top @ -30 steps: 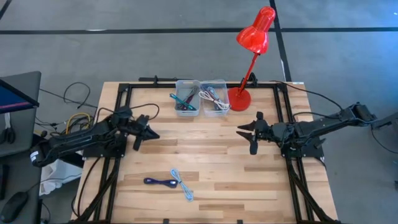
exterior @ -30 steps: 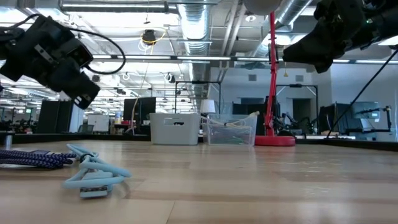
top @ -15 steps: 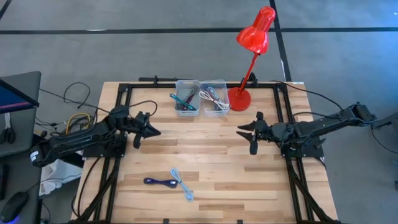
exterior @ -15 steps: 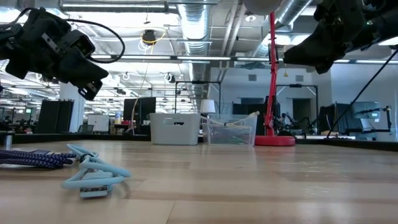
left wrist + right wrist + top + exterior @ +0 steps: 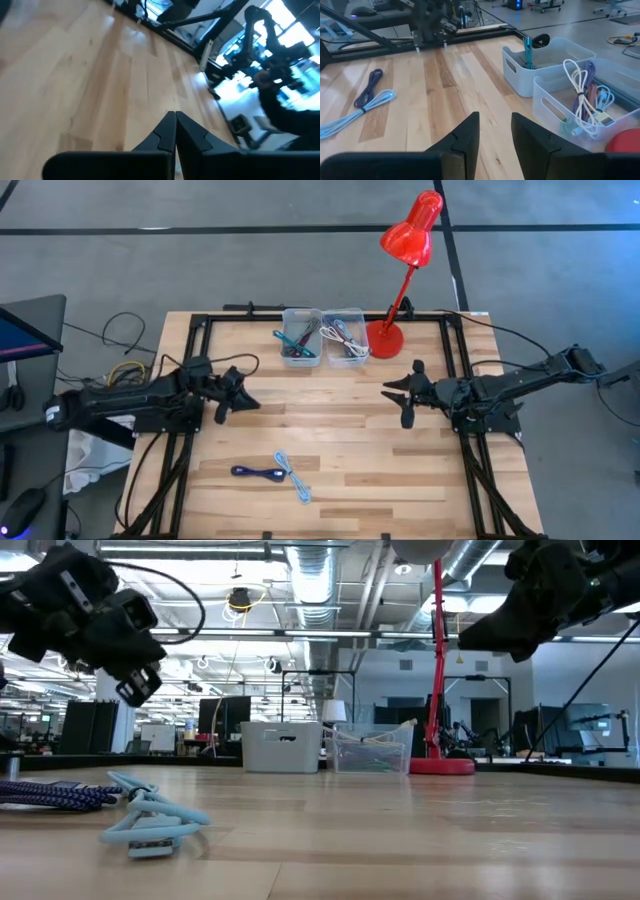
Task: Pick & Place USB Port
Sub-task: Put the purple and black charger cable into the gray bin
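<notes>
Wood-plank counter [image 5: 330, 430] in a big open workshop, grey floor all around and ceiling ducts visible in the low view. At the back edge sit two clear bins side by side: the left bin [image 5: 301, 336] has teal and dark cables in it, the right bin [image 5: 345, 335] has white and purple ones. A red lamp [image 5: 403, 260] stands just beside the right bin.

Near the front, left of centre, two loose cables lie touching: a dark blue cable [image 5: 257, 472] and a light blue cable [image 5: 295, 478] (coiled, with the plug end toward the low camera). Neither is in a bin and nothing is holding them.

The left tool [image 5: 243, 396] hangs above the counter over its left side, fingers pressed together with nothing between them. The right tool [image 5: 393, 394] hangs over the right side, fingers spread a bit and empty, well apart from both cables.
</notes>
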Motion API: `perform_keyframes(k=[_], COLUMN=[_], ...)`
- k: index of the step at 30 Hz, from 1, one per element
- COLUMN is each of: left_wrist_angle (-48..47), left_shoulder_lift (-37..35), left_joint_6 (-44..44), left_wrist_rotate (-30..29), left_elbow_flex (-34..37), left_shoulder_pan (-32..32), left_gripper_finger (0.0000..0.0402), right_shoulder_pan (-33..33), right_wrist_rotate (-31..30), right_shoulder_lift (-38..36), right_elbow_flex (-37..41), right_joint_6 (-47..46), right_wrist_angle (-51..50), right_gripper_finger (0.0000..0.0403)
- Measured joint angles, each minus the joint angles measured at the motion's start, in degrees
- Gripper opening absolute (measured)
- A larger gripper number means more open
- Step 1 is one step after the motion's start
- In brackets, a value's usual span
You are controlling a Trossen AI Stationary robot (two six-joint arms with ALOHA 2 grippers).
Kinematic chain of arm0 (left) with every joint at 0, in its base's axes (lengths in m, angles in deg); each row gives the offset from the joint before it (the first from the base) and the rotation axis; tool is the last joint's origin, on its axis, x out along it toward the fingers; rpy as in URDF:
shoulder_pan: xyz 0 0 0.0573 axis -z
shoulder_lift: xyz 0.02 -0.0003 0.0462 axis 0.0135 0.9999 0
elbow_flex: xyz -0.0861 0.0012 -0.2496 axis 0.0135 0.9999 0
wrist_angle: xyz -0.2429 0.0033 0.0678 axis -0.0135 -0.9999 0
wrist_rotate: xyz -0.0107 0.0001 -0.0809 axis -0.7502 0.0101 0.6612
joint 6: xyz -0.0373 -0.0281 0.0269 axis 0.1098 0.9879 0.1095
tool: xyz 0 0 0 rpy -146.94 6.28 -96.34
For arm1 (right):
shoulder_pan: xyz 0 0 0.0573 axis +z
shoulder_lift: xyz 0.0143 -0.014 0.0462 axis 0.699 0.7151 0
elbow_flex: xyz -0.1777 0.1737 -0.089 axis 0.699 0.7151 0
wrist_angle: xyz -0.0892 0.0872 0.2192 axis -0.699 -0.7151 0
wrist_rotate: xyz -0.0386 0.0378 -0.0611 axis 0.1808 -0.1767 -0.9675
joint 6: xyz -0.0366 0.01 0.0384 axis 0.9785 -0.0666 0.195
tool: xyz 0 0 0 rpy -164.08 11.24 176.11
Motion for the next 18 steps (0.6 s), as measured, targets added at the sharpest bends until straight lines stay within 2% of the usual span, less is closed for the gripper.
perform_keyframes(k=[5,8,18], left_wrist_angle=[3.1,3.9,-0.3], left_shoulder_lift=[1.0,0.8,6.7], left_joint_6=[-8.2,-12.6,-14.3], left_wrist_rotate=[-10.4,-14.7,-25.4], left_elbow_flex=[-1.7,-2.4,-3.9], left_shoulder_pan=[8.5,13.4,24.6], left_gripper_finger=[0.0005,0.0005,0.0004], right_shoulder_pan=[0.0,0.2,0.0], right_wrist_rotate=[-0.1,-0.1,-0.1], right_shoulder_lift=[0.0,0.0,0.0], right_elbow_flex=[0.0,0.0,0.0], right_joint_6=[-0.4,-0.5,-1.6], right_wrist_angle=[-0.2,-0.4,-0.8], right_gripper_finger=[0.0106,0.0106,0.0106])
